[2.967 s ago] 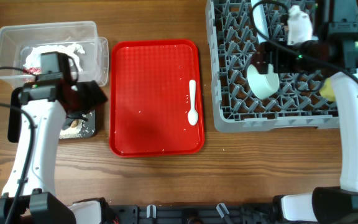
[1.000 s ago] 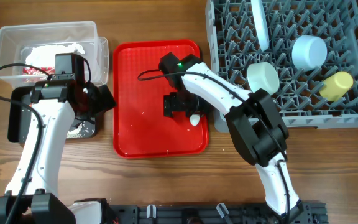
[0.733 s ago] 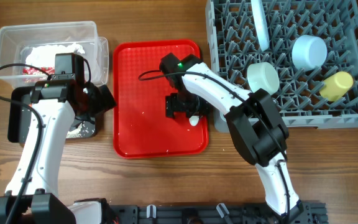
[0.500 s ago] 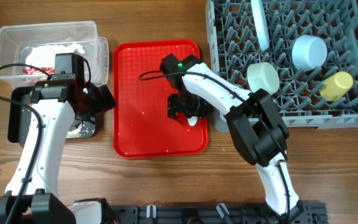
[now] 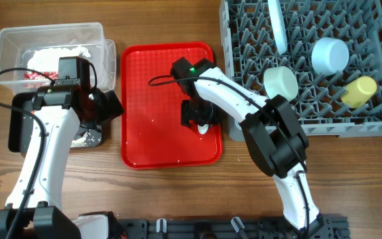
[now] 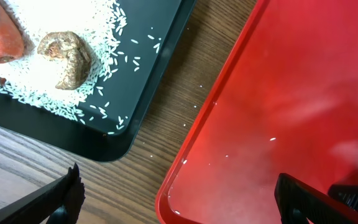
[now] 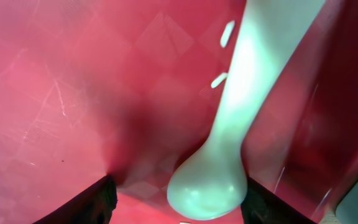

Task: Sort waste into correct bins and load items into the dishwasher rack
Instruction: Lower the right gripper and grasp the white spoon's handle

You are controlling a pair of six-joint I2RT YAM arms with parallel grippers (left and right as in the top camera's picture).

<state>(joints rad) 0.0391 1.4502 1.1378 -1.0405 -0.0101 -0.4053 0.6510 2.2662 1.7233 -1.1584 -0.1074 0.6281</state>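
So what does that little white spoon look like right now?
The white spoon looks like smooth, shiny plastic, all one piece: a rounded bowl end and a handle that widens away from it. It lies flat on the red tray, near the tray's right edge. Two rice grains sit right by the handle. The right gripper hangs over it, its fingers open on either side of the bowl end; I can't tell whether they touch it.

Looks bright and evenly lit from above, with faint soft shadows on the desk, crisp overhead but out of focus up close around the white spoon, with a dark shadow pooled on the red tray.
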